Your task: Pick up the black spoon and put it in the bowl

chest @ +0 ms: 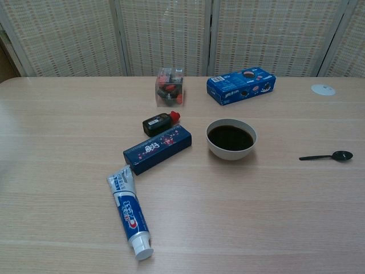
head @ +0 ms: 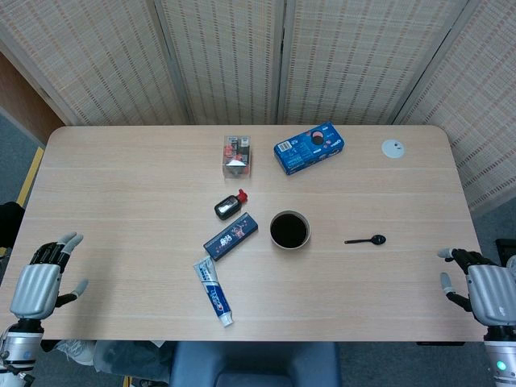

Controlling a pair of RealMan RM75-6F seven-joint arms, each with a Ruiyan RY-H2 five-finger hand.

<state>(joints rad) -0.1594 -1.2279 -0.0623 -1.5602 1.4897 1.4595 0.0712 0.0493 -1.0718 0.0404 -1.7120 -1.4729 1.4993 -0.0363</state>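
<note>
Nothing grabbed yet. Right hand [head: 484, 286] parked at the desk's near right corner, fingers apart and empty; left hand [head: 44, 278] same deal at the near left. Black spoon [head: 367, 239] lying flat toward the right edge, handle aimed at the bowl [head: 289, 230]. Best to reach with the right, pinch mid-handle, then drop it in the bowl.

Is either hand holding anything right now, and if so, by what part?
Nothing is held. The left hand and right hand are both open at the table's near corners. The black spoon lies untouched on the table, right of the bowl.
</note>
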